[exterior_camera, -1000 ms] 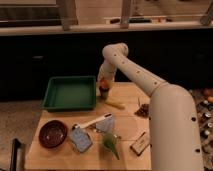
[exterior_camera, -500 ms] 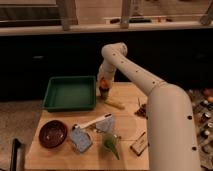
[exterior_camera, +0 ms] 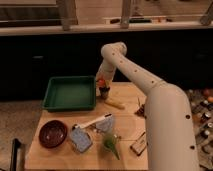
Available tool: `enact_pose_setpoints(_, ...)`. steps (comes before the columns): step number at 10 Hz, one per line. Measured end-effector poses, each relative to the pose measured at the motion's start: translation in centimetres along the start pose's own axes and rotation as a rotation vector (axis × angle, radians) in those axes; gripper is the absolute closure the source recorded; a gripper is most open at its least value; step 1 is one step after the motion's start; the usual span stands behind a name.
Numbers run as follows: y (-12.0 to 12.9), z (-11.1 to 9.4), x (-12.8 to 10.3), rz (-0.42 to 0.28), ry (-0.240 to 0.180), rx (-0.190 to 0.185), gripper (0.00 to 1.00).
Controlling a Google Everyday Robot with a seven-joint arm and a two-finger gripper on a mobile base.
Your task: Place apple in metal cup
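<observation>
The apple, small and orange-red, is at the tip of my gripper, right above the metal cup. The cup is a small dark cylinder standing on the wooden table, just right of the green tray. My white arm reaches from the lower right up and over to the far middle of the table. The apple sits at or just over the cup's rim; I cannot tell whether it rests in it.
A green tray lies at the far left. A pale yellow elongated piece lies right of the cup. A dark-red bowl, a blue-grey item, a green leafy item and a small box lie nearer.
</observation>
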Motion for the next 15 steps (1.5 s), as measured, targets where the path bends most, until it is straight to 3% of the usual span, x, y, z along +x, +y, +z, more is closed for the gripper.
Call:
enact_pose_setpoints(6, 0.1, -0.2, 0.0, -0.004, 0.003, -0.004, 0.2)
enact_pose_setpoints(15, 0.5, -1.2, 0.2, -0.005, 0.018, 0.022, 0.2)
